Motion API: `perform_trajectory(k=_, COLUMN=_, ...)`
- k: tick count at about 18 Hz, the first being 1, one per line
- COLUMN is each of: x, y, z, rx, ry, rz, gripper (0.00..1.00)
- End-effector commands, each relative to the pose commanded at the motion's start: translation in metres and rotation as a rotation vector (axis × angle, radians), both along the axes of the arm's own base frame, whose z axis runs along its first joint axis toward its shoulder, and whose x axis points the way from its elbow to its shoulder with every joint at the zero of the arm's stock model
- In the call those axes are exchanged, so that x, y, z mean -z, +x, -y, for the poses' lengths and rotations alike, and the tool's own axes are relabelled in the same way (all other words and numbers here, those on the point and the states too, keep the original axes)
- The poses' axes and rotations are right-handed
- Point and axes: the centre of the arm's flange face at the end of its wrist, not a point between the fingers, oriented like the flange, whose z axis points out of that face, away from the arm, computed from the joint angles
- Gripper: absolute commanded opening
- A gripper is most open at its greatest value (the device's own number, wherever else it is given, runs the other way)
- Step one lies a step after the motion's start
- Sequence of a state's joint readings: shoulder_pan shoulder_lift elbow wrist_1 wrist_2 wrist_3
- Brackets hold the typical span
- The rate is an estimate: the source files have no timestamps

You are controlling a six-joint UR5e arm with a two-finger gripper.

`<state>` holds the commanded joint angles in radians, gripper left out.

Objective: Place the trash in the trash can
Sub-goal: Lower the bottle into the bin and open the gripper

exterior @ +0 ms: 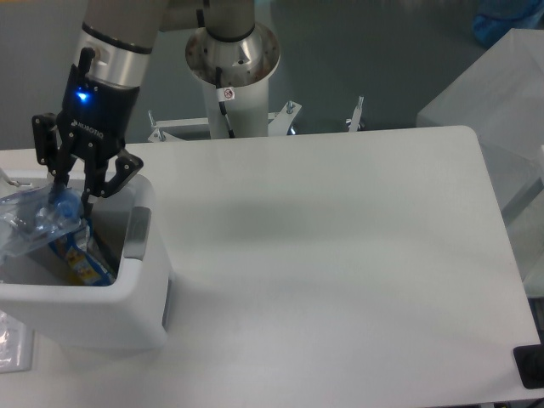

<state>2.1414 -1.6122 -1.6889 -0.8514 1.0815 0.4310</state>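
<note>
Bottle [34,223] over bin — that is the relation everything is turning on right now. The gripper [72,194] is hanging above the back part of the trash can [140,255], and its fingers [109,177] are pinching what looks like the neck end of the clear, squashed bottle, closed tight on it rather than spread. From that pinch the bottle's long axis is running down and out toward the can's far-left side, tilted rather than hanging straight, with its crumpled body lying across the opening and partly masking what is inside. Whether the lower end is already resting on the can's rim or floor, I cannot tell — the plastic is too see-through and blurred.

Beneath it, inside the can, the blue-and-yellow snack bag [81,259] is lying against the wall nearest the grey tab [138,231], so one piece of trash is already in.

My read: the bottle is sitting almost wholly within the can's outline, so letting go is looking like the coming move. The risk is that slant — the end beyond the can's left edge could tip the bottle over the rim rather than into the can. The table [340,255] beside the can is carrying another clear plastic item.
</note>
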Motion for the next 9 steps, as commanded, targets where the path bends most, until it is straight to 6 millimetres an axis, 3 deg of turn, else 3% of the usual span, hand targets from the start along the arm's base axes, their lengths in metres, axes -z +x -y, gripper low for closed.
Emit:
perform_trajectory(k=3, x=0.002, y=0.001, z=-0.001, rx=0.004, ry=-0.002, rz=0.0, gripper=0.36)
perform_trajectory(k=9, x=0.014, y=0.002, z=0.002, rx=0.004, ry=-0.021, rz=0.009, gripper=0.37)
